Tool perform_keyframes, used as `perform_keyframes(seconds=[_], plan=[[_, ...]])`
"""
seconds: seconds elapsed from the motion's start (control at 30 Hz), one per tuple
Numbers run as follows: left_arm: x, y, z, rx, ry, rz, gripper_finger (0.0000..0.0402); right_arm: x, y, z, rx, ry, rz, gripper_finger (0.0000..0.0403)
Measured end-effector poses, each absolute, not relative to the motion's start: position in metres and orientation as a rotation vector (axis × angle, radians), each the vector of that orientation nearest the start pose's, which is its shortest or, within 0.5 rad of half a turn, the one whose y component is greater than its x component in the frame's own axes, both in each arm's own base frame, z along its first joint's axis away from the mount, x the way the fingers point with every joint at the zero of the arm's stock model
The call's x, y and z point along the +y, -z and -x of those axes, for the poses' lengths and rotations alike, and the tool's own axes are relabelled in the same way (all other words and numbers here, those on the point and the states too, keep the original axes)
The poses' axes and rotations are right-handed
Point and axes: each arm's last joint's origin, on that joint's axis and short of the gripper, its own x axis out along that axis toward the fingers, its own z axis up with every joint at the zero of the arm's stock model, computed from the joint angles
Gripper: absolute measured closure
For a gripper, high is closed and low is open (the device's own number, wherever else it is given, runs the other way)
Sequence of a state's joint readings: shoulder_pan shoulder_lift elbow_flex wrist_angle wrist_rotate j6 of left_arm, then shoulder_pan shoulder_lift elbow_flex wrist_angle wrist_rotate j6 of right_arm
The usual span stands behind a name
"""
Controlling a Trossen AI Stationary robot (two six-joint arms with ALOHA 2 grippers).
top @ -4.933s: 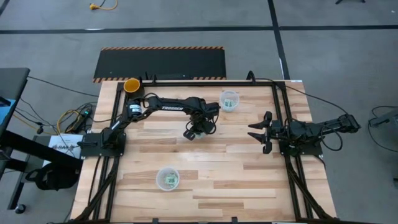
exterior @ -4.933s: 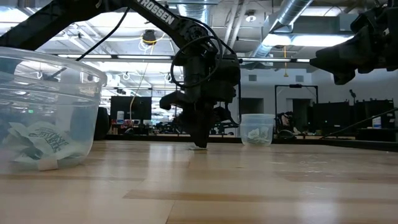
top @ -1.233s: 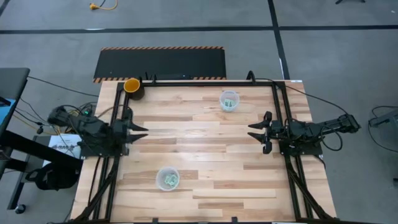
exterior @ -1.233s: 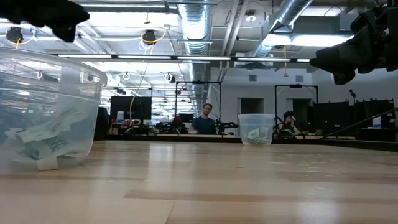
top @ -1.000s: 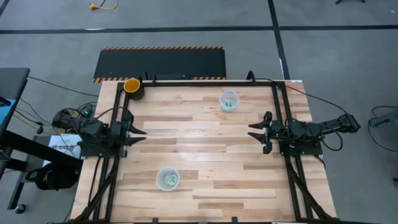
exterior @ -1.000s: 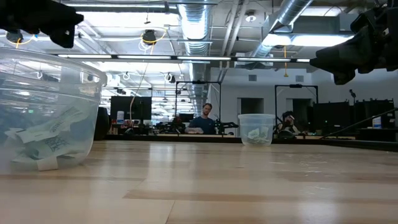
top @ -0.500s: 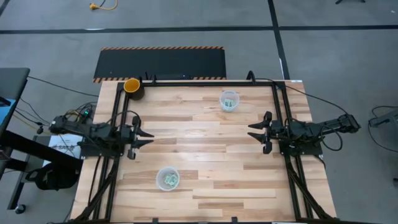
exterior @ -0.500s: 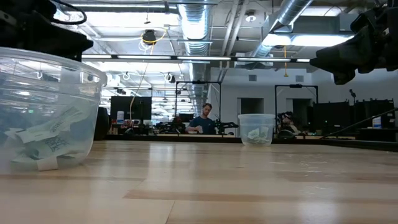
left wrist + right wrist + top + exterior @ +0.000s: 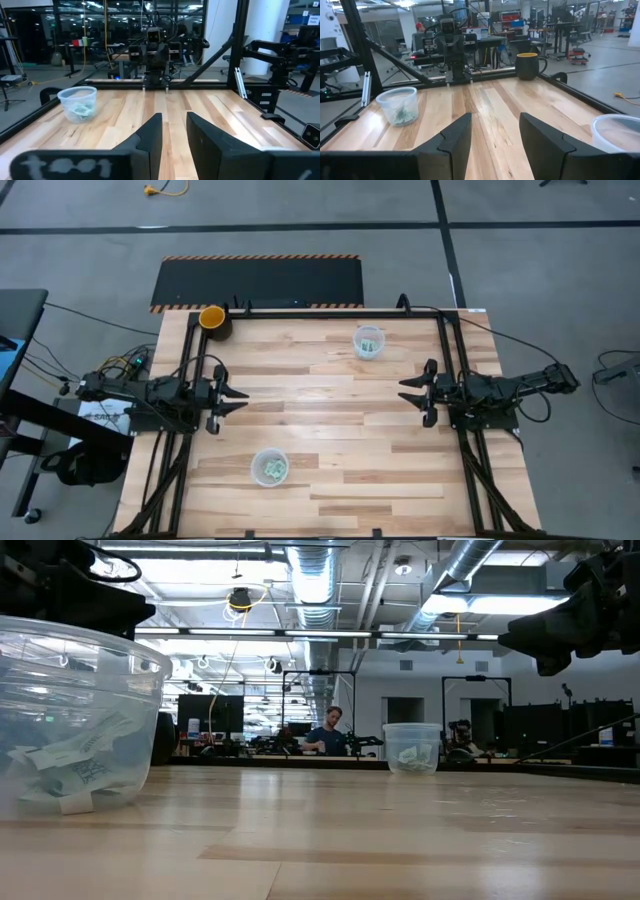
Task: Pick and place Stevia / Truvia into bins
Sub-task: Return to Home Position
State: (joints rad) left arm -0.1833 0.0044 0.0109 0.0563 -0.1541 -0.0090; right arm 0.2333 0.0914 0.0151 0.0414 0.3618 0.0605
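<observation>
The Stevia packets lie only inside the two clear cups: pale packets (image 9: pixel 75 772) rest on the bottom of the near cup (image 9: pixel 269 467), and a few (image 9: pixel 80 110) lie in the far cup (image 9: pixel 369 341). I see no loose packet on the table. My left gripper (image 9: pixel 235 397) hovers open at the table's left edge, pointing right. My right gripper (image 9: pixel 405 393) hovers open at the right side, pointing left. In the left wrist view my left gripper (image 9: pixel 174 136) holds nothing, and in the right wrist view my right gripper (image 9: pixel 495 134) holds nothing.
A yellow-orange cup with a dark base (image 9: pixel 212 318) stands at the far left corner. Black frame rails (image 9: pixel 190 370) run along the table's left and right edges. Bare wooden tabletop (image 9: pixel 320 405) lies between the two grippers. People sit in the room beyond (image 9: pixel 326 735).
My left arm has settled into its folded pose at the left edge. Its gripper has risen higher and moved back toward the table's left, staying open. The right arm and both cups have kept still.
</observation>
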Motion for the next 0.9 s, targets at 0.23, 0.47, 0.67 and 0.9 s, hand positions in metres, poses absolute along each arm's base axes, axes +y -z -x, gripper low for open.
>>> perform_keyframes(seconds=[0.23,0.47,0.67,0.9], plan=[[-0.0131,-0.1720,-0.0960,-0.061,0.023,0.014,0.0325,0.0133,-0.1655,-0.1004,0.029,0.129,-0.050,0.0243],[-0.0131,-0.1720,-0.0960,-0.061,0.022,0.006,0.0325,0.0133,-0.1654,-0.1004,0.030,0.129,-0.050,0.0243],[-0.0131,-0.1717,-0.0961,-0.060,0.021,0.001,0.0325,0.0133,-0.1655,-0.1004,0.030,0.129,-0.050,0.0243],[-0.0131,-0.1716,-0.0961,-0.060,0.021,0.002,0.0325,0.0133,-0.1655,-0.1004,0.029,0.129,-0.051,0.0243]])
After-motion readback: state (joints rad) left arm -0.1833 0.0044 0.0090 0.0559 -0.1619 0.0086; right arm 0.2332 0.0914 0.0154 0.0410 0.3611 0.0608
